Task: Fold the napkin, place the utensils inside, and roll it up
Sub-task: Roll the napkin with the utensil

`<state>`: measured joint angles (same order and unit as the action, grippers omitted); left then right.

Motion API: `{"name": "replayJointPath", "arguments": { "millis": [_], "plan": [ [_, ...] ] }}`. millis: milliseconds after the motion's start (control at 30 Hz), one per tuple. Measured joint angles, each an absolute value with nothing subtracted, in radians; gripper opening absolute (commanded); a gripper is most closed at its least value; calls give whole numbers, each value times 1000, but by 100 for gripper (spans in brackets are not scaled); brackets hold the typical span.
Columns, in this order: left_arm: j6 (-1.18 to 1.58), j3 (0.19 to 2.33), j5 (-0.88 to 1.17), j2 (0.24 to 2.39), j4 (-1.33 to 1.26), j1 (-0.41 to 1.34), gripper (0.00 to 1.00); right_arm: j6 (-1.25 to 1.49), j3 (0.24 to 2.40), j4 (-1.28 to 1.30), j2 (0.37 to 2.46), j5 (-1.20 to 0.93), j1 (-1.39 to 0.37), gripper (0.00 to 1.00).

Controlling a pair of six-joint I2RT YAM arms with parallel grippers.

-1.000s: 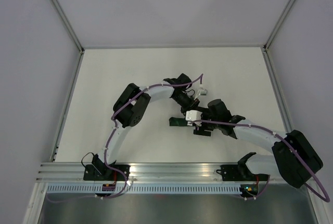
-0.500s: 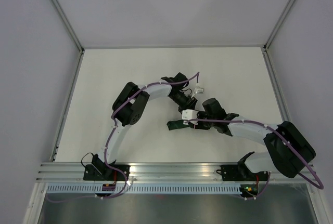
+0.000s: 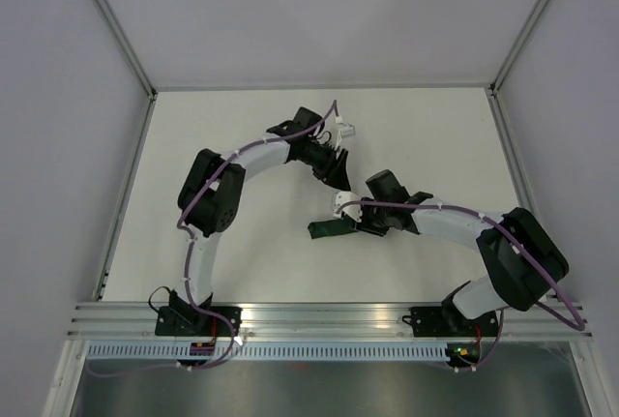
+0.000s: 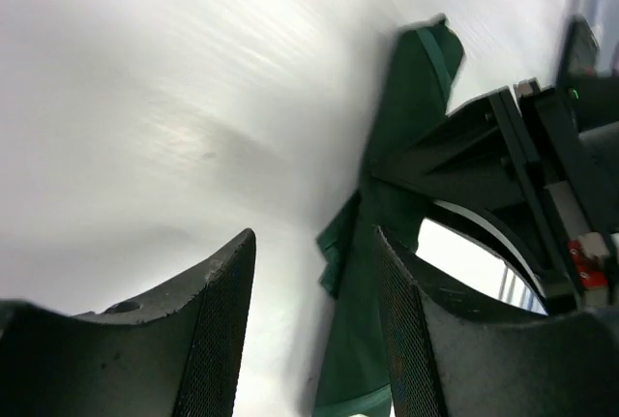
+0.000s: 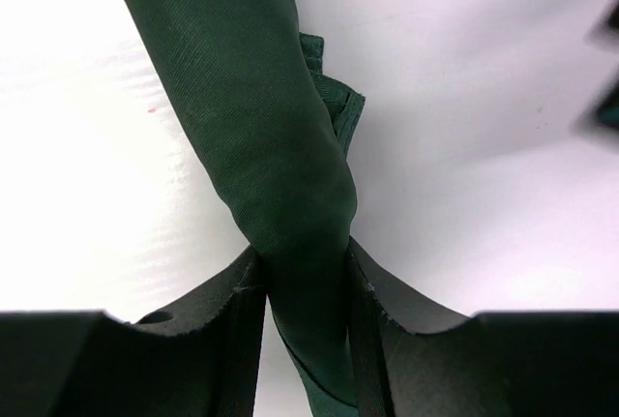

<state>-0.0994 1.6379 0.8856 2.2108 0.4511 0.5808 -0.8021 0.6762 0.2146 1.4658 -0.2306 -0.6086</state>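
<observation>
- Right gripper (image 3: 340, 225), top external view: shut across the napkin (image 3: 322, 228), a narrow dark green roll lying mid-table (image 3: 222, 127); left gripper (image 3: 336, 167) stood apart from the roll on its far side, carrying nothing, its opening unreadable from above
- Hazard, same view: roll pinched at one place only, its free end jutting out beyond the fingers; any lift or drag was judged likely to let that end slacken
- Containers, same view: none on the table; utensils not visible
- Left gripper (image 4: 314, 243), left wrist view: jaws parted, nothing between them; napkin (image 4: 406, 117) lay on the table beyond them, with the right gripper (image 4: 503, 165) clamped over it
- Hazard, same view: a loose fold stuck out at the roll's side; a left-hand approach could snag it or knock against the right gripper, the two being near
- Containers, same view: none
- Right gripper (image 5: 305, 262), right wrist view: both fingers pressed tight to the napkin (image 5: 242, 78), the roll running away from them
- Hazard, same view: a hemmed edge lay exposed beside the roll; releasing now was judged liable to let the wrap spring open
- Containers, same view: only the roll itself served as a holder; whether the fork lay inside could not be told
</observation>
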Motion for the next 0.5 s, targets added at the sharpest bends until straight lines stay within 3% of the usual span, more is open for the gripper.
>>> {"name": "replayJointPath", "arguments": {
  "millis": [300,500],
  "plan": [
    [124,1446,565,1871,281,425,57,-631,893,366,1649,-294,-530,41],
    [265,1269,392,1655,203,429,58,-496,1087,435,1807,-348,-464,40]
  ]
}}
